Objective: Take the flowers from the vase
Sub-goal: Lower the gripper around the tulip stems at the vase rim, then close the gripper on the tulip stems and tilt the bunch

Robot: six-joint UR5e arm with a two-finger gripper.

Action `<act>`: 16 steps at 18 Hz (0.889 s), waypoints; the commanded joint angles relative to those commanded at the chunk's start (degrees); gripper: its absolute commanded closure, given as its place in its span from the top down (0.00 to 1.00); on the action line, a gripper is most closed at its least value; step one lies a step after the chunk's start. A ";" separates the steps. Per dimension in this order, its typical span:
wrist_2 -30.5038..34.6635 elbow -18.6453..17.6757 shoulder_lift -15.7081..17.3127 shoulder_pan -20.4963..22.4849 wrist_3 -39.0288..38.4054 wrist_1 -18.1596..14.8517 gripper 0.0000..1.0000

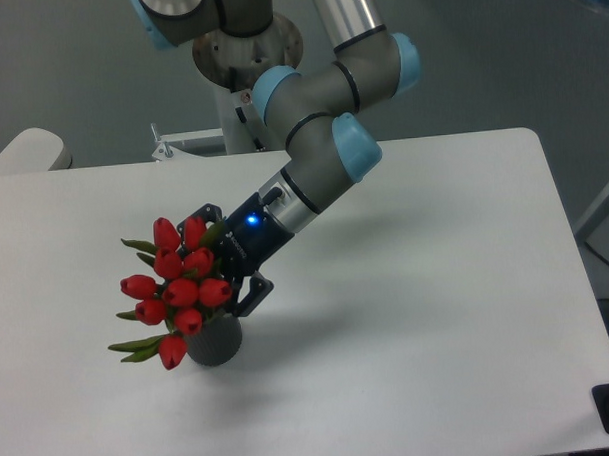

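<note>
The flowers [178,282] are a bunch of red closed tulip buds with green leaves, standing in the vase [216,343], a small dark grey cylinder near the table's front left. The bunch leans left and hides the vase's mouth. My gripper [229,259] reaches in from the right, with one black finger [208,213] above the bunch and the other [251,296] below it, at stem level. The jaws stand around the bunch's right side. The buds hide the fingertips, so I cannot tell whether they press on the stems.
The white table [417,284] has its right edge near x 600 and its front edge at the bottom. The robot base [243,50] stands behind the table. A pale rounded object [27,150] sits at the far left.
</note>
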 joint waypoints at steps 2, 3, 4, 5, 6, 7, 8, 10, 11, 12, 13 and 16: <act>-0.27 0.00 -0.09 0.18 0.00 0.00 0.70; -0.27 -0.17 -0.09 0.26 0.09 0.09 0.66; -0.27 -0.26 -0.09 0.27 0.09 0.09 0.62; -0.35 -0.18 -0.09 0.27 0.09 0.09 0.58; -0.36 -0.09 -0.09 0.27 0.09 0.09 0.54; -0.36 0.09 -0.09 0.27 0.09 0.09 0.51; -0.44 0.17 -0.18 0.27 0.00 0.09 0.47; -0.44 0.35 -0.18 0.44 0.00 0.09 0.42; -0.44 0.61 -0.18 0.44 0.00 0.09 0.40; -0.44 0.70 -0.18 0.44 0.00 0.09 0.39; -0.44 0.79 -0.18 0.53 -0.09 0.09 0.39; -1.58 0.79 0.09 0.70 -0.09 0.00 0.39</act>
